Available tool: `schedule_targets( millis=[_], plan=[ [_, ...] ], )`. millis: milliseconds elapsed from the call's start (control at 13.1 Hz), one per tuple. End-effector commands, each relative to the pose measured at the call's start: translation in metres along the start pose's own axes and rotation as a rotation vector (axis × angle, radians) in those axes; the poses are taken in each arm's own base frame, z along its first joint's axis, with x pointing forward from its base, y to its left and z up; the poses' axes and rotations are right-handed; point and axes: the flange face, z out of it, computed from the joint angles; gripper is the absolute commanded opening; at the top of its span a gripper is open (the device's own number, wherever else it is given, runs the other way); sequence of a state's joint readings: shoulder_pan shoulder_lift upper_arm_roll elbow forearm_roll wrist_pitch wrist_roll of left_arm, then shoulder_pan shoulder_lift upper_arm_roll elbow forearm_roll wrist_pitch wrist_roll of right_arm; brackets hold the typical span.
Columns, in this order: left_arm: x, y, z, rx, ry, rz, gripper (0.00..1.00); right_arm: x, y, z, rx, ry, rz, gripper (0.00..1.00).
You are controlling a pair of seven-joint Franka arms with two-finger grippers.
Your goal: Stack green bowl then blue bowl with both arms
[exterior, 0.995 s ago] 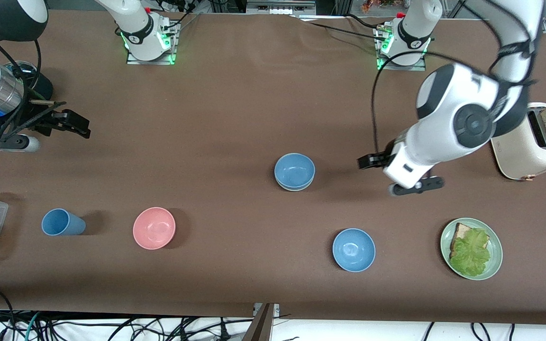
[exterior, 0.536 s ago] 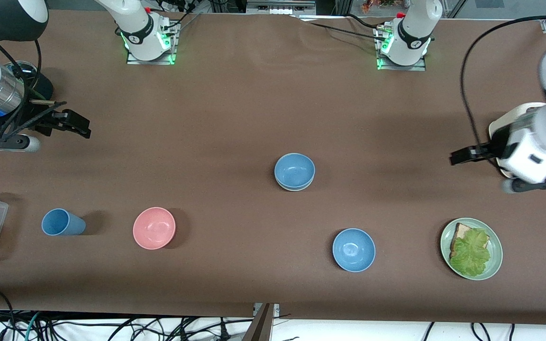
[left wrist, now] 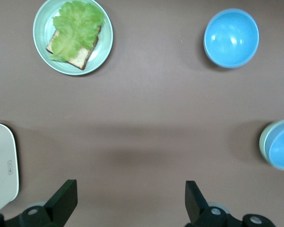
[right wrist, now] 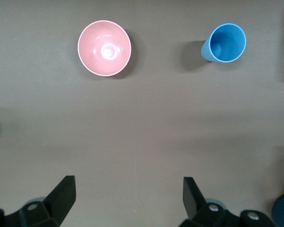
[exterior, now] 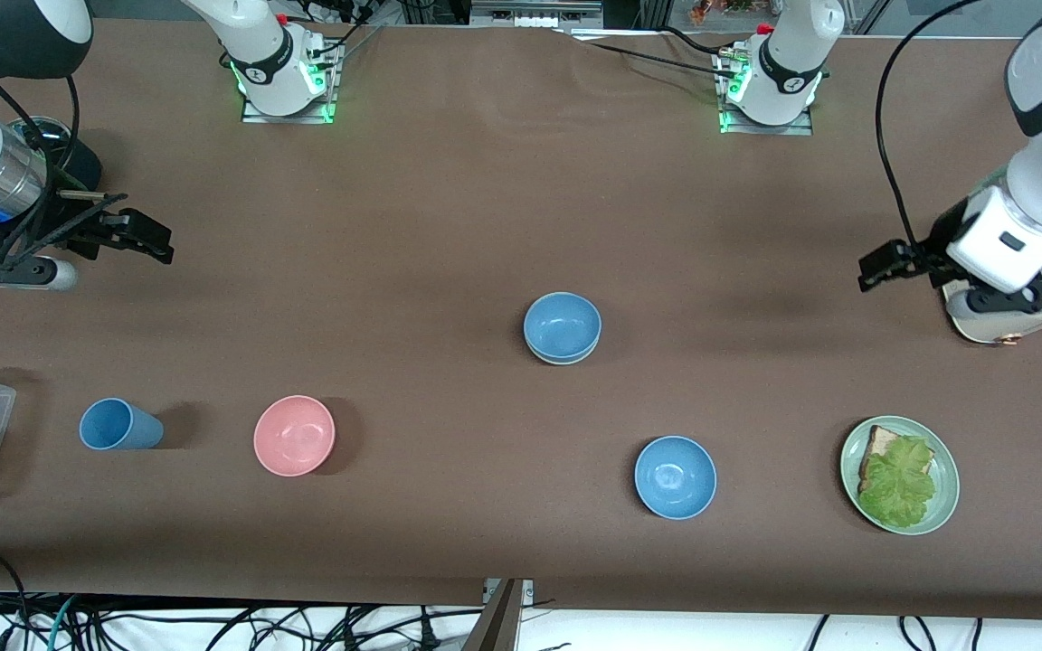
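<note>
Front view: the blue bowl (exterior: pixel 562 325) sits in the green bowl (exterior: pixel 563 355) — it seems — toward the table's middle from the left gripper (left wrist: pixel 129 198), fingers spread, empty. The right gripper (right wrist: pixel 127 196) waits, also spread — the stack well apart.

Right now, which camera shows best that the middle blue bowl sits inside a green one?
The left wrist view: the green bowl shows as a pale rim around the blue bowl. The front view shows only a thin pale edge beneath the blue. The right wrist view misses them.
</note>
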State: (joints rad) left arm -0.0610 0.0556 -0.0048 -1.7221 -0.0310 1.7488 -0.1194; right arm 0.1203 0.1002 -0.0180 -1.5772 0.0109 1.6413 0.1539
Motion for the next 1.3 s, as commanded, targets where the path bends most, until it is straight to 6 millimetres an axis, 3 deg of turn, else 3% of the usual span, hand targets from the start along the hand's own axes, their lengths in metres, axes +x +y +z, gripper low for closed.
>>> schedule_targets(
  millis=[0,459,995,1072,1148,1225],
  plan=[
    [-0.017,-0.003,-0.006,0.02,-0.014,0.051,1.0,-0.002,0.0,-0.003,0.01,-0.007,0.006,1.0],
    [-0.013,0.001,0.0,0.043,-0.047,-0.024,1.0,-0.005,-0.01,-0.007,0.012,0.0,-0.001,1.0],
    [-0.015,-0.001,-0.007,0.045,-0.068,-0.028,1.0,-0.004,-0.011,-0.007,0.012,0.005,-0.002,1.0],
    [-0.007,-0.012,-0.019,0.026,-0.045,-0.053,1.0,-0.004,-0.011,-0.007,0.012,0.005,-0.002,1.0],
    [-0.007,-0.027,-0.019,0.023,-0.062,-0.076,1.0,-0.004,-0.011,-0.007,0.012,0.005,-0.002,1.0],
    [-0.011,-0.024,-0.018,0.027,-0.093,-0.072,1.0,-0.004,-0.011,-0.007,0.012,0.005,-0.002,1.0]
  ],
)
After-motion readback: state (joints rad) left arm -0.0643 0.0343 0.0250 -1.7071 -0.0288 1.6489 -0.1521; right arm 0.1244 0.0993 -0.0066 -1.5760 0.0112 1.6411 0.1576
